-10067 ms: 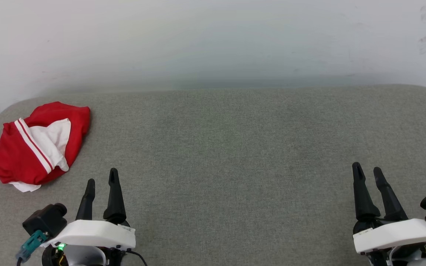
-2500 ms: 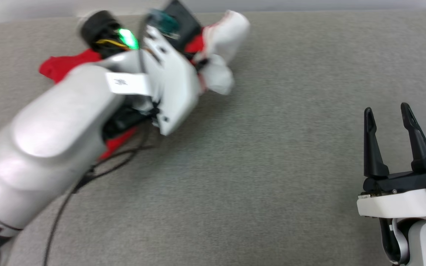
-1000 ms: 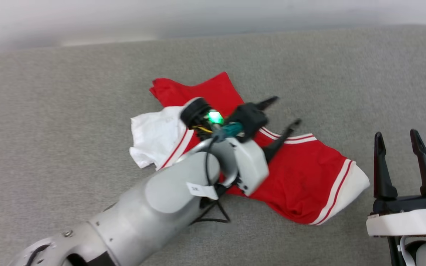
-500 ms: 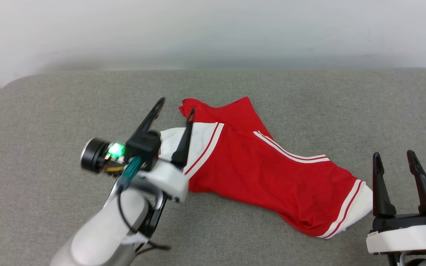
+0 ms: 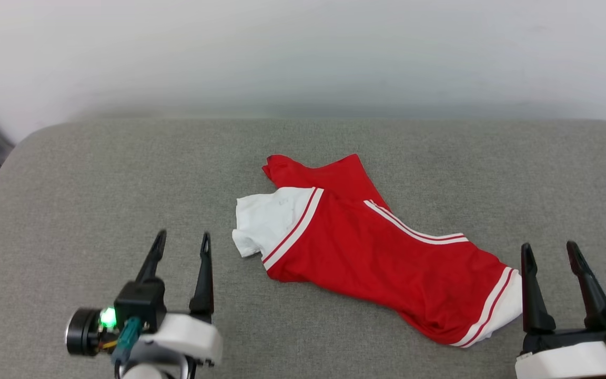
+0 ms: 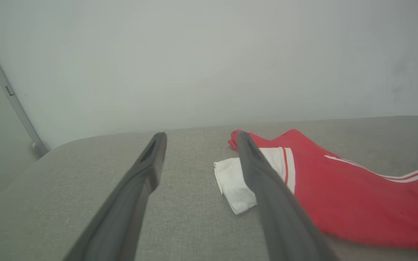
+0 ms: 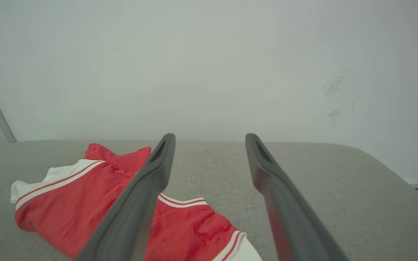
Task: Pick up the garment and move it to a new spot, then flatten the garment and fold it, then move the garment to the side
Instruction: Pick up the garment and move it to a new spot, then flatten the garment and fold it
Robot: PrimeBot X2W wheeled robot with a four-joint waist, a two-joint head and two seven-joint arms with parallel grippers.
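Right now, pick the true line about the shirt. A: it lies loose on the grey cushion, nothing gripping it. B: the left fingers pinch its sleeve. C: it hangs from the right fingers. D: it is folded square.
A: the shirt lies on the cushion; left fingers and right fingers stand open, empty.

Passage is left over the grey fabric-covered worktop (image 5: 98, 184) on either side of the red-and-white jersey shirt (image 5: 376, 258), sprawled mid-surface. Far edge is closed off by a pale wall (image 5: 303, 52).
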